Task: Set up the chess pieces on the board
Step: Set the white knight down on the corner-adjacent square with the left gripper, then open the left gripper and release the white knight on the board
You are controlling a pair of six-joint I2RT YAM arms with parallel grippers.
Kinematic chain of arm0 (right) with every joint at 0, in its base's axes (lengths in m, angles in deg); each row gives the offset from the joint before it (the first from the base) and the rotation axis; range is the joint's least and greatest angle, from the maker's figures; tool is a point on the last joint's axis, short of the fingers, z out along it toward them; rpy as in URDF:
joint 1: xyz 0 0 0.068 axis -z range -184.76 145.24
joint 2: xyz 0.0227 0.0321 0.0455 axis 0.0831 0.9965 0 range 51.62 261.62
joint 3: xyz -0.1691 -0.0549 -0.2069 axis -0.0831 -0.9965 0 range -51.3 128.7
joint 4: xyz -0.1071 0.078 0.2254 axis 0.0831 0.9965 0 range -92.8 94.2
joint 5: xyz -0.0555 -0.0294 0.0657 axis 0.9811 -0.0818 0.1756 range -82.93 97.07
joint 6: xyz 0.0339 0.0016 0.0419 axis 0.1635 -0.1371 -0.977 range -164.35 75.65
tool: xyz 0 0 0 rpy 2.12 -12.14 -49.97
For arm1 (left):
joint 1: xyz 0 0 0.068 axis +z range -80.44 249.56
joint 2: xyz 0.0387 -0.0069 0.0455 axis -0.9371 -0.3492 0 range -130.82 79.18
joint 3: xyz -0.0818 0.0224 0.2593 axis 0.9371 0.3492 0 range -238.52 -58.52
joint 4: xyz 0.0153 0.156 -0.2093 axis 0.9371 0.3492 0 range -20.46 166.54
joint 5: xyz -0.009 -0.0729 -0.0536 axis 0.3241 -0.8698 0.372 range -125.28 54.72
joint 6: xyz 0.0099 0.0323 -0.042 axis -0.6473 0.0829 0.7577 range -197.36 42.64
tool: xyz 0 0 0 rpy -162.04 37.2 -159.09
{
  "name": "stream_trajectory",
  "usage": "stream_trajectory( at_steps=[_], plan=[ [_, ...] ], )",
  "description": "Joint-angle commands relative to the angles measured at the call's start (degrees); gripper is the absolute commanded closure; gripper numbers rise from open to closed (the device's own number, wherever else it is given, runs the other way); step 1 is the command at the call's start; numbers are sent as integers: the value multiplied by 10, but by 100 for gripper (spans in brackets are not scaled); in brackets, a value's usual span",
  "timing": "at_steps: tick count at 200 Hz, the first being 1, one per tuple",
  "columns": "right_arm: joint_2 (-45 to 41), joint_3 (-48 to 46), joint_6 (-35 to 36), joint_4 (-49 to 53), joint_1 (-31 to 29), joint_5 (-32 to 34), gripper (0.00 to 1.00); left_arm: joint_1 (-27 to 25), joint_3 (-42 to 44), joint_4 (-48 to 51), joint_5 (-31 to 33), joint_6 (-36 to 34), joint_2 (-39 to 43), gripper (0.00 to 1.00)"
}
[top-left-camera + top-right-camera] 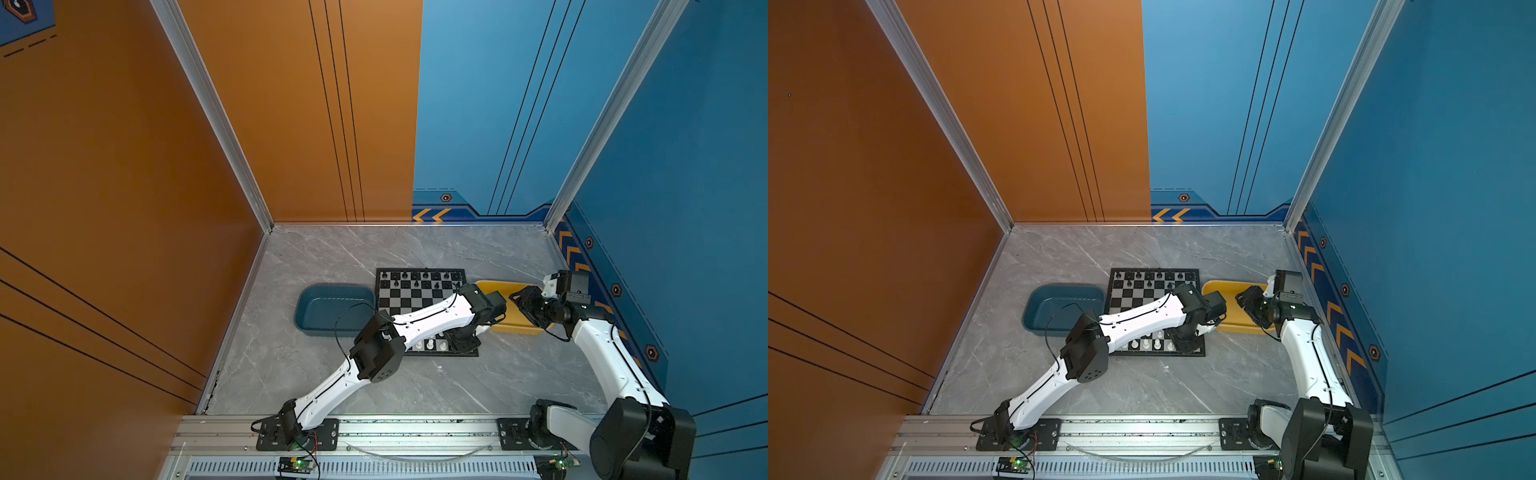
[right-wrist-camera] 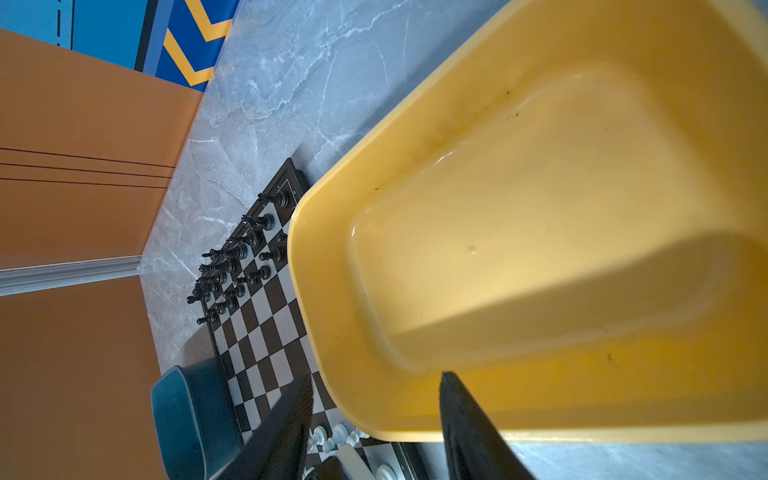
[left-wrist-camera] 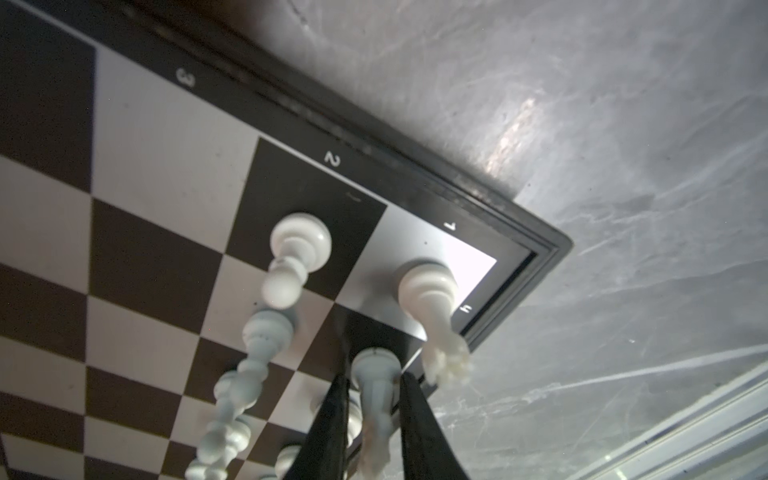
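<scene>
The board (image 1: 415, 299) (image 1: 1144, 297) lies mid-table, with black chess pieces (image 1: 415, 276) on its two far rows and white ones (image 1: 430, 344) along the near edge. My left gripper (image 1: 465, 343) (image 3: 374, 376) reaches across to the board's near right corner. Its fingers (image 3: 332, 415) flank a white piece (image 3: 374, 365) that stands on a dark square, with slim gaps at its stem, so it is open. More white pieces (image 3: 299, 249) stand beside it. My right gripper (image 1: 521, 301) (image 2: 376, 376) hangs open and empty over the yellow tray's rim.
An empty dark teal tray (image 1: 328, 311) sits left of the board. The yellow tray (image 1: 498, 286) (image 2: 316, 291) lies against the board's right side, and nothing shows inside it. Walls close the left, back and right. The arm bases sit on a rail along the front edge.
</scene>
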State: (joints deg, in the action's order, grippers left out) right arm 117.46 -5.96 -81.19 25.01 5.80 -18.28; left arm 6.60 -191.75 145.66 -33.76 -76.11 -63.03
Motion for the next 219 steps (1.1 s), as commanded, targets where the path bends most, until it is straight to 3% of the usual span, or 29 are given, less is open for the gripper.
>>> stream_trajectory(
  at_steps=[1, 116, 219],
  plan=[
    [-1, -8, 5, -8, 5, -4, 48, 0, -16, 15, 12, -3, -3, 74],
    [-8, -7, 4, -7, 5, -5, 48, -2, -26, 19, 28, -1, 27, 64],
    [-13, -6, 2, -6, 5, -7, 48, -7, -51, 37, 44, -3, 46, 63]
  ],
)
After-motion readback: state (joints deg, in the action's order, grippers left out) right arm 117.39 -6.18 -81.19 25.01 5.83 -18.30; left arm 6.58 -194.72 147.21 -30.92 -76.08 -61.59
